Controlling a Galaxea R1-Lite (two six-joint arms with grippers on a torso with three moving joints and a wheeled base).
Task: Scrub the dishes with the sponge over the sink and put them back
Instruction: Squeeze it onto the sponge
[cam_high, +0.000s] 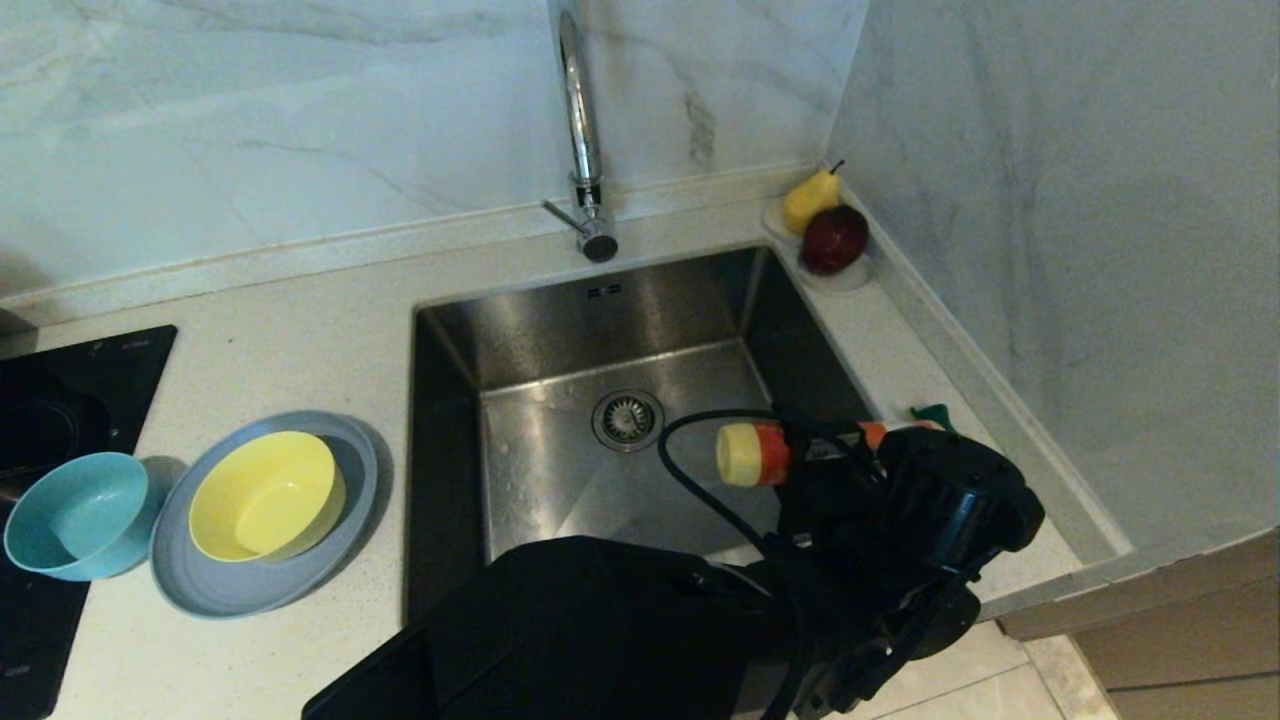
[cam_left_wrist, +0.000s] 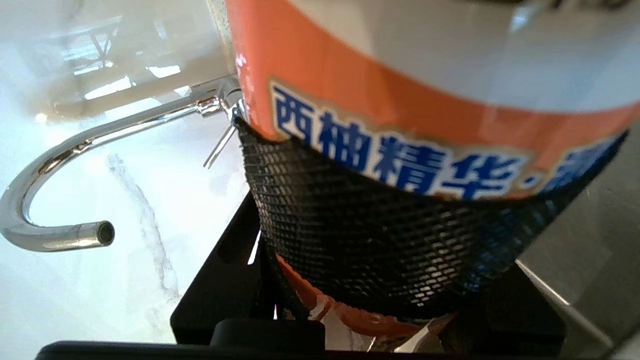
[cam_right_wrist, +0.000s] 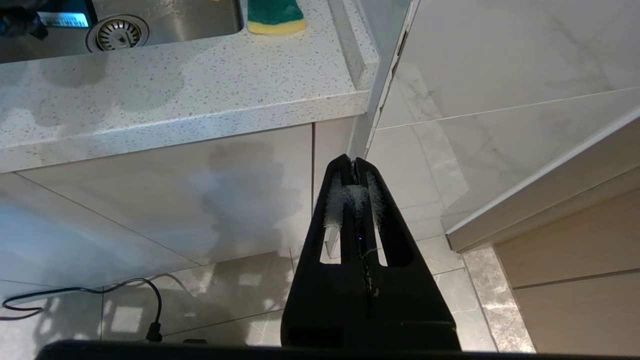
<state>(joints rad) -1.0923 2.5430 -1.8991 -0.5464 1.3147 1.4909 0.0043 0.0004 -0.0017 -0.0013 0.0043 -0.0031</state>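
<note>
Sink (cam_high: 600, 310): square stainless basin, round drain strainer (cam_high: 628, 419) in its floor, chrome gooseneck faucet (cam_high: 580, 120) behind its rear rim. It lies directly beneath the left gripper (cam_high: 830, 450), whose jaws are clamped on an orange bottle (cam_high: 745, 453).

Sponge (cam_high: 935, 412): green scouring face up on yellow foam, flat on the counter at the sink's right rim, just beyond those jaws.

Dishes: yellow bowl (cam_high: 262, 495), upright, nested in the grey-blue plate (cam_high: 250, 590). The teal-blue bowl (cam_high: 75, 515) stands upright just beside the plate. All three sit across the basin, well apart from the jaws.
</note>
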